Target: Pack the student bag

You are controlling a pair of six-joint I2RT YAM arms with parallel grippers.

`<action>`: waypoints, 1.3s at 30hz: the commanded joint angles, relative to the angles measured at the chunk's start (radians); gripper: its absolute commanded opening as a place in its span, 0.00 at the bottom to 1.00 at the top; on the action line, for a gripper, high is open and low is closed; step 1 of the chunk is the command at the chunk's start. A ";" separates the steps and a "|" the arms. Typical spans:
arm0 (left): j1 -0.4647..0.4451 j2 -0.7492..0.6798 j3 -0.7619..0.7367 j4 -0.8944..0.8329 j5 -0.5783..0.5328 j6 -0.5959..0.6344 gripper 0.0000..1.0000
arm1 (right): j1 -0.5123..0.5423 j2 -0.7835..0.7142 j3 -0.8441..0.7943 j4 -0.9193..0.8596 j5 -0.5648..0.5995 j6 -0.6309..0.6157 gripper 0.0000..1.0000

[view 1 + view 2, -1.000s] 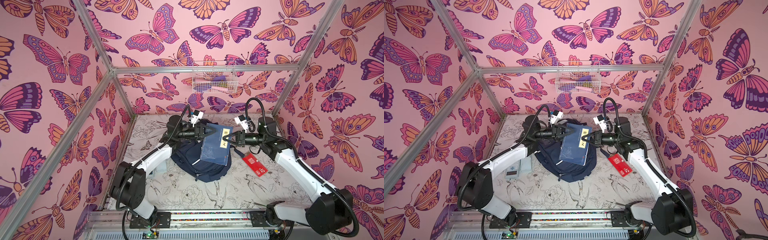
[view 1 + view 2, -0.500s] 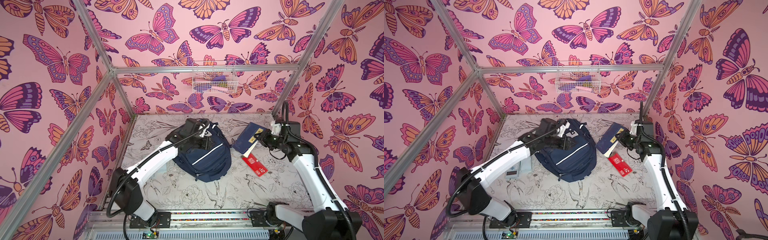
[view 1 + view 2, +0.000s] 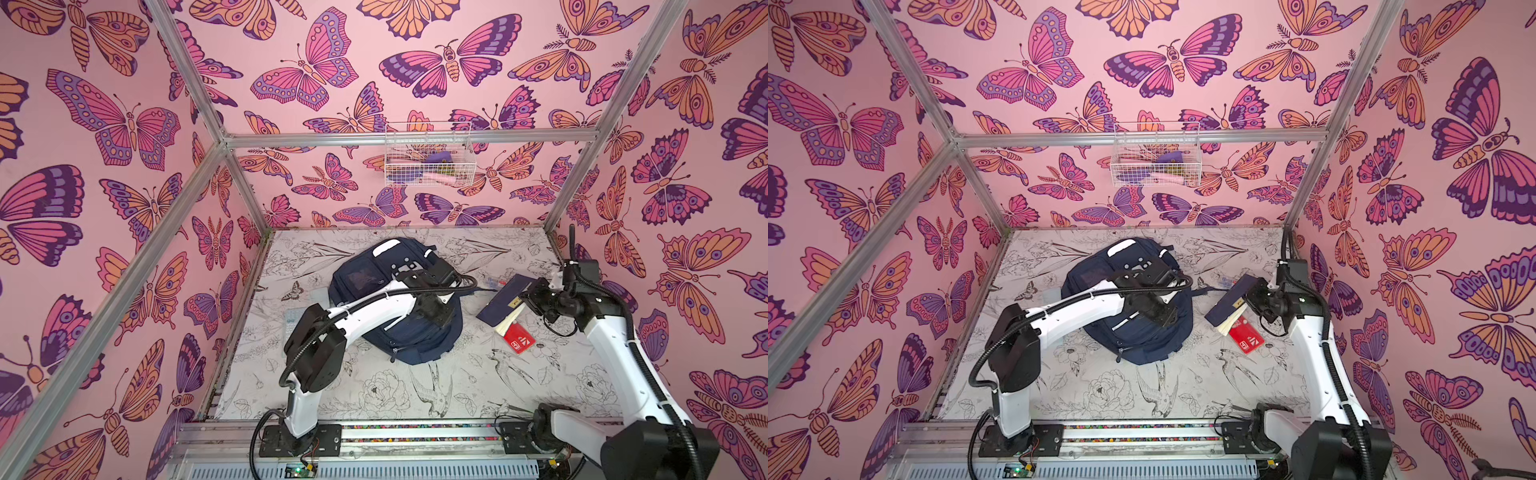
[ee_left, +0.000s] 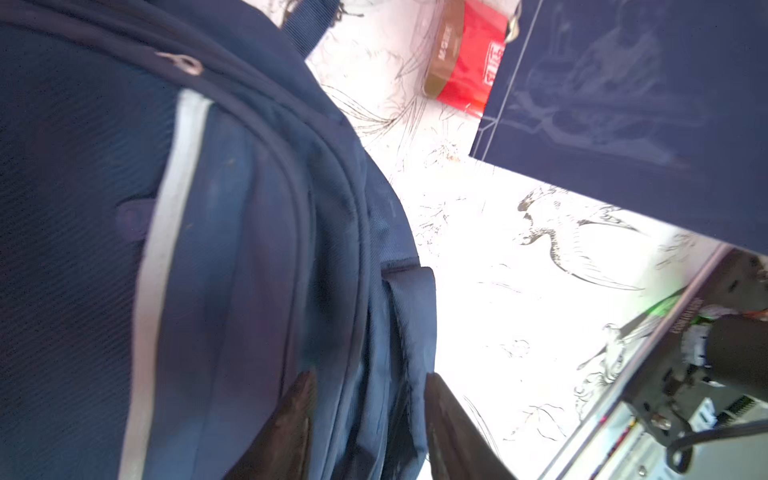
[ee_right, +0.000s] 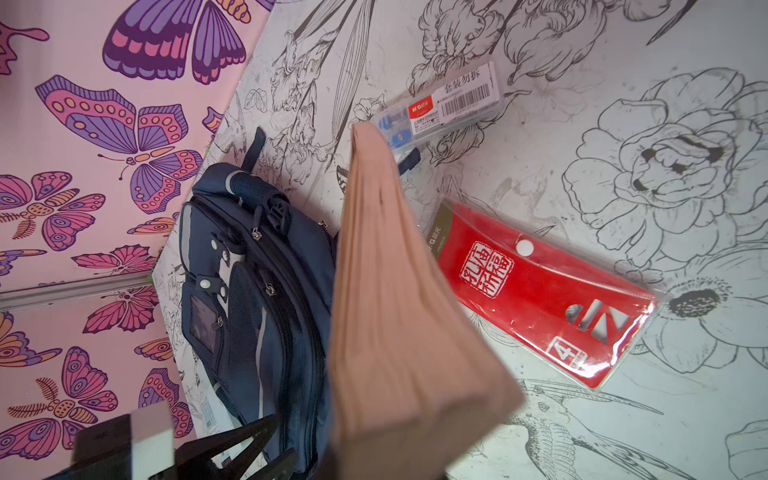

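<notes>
Student bag (image 3: 365, 282) (image 3: 1142, 345) lies flat mid-tabletop (image 3: 374, 395), front pockets up, top handle toward the back wall, one only. Left arm: elbow raised at front left, white forearm reaching across the bag, wrist bent down, left tool (image 3: 440, 318) (image 4: 368, 419) on the bag's right side. In the left wrist view its fingers (image 4: 291, 424) are spread partway, one on each side of a fold at the bag's edge, hovering, not gripping it. Right arm: rises from the front-right base, forearm leaning toward the back, wrist turned toward the middle. Right tool (image 3: 528, 297) (image 3: 1252, 297) is pressed together on one navy notebook (image 3: 505, 303) (image 4: 623, 104), just right of the bag. The notebook is held tilted, its tan page edges fanning out in the right wrist view. Cannot tell if its low corner touches the tabletop. One red pouch (image 3: 519, 338) (image 5: 540, 299) lies flat below the notebook. One clear pen case (image 5: 449, 104) with a barcode label lies behind it, near the back. One wire basket (image 3: 428, 158) hangs on the back wall, contents unclear.
</notes>
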 commanded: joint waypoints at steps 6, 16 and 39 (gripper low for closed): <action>-0.051 0.109 0.078 -0.139 -0.158 0.052 0.44 | -0.013 -0.010 0.004 -0.003 -0.007 0.008 0.00; -0.073 0.173 0.128 -0.190 -0.293 0.041 0.30 | -0.015 -0.013 -0.007 0.000 -0.030 0.007 0.00; -0.071 0.043 0.165 -0.208 -0.419 0.052 0.00 | -0.017 -0.043 0.042 0.018 -0.083 0.006 0.00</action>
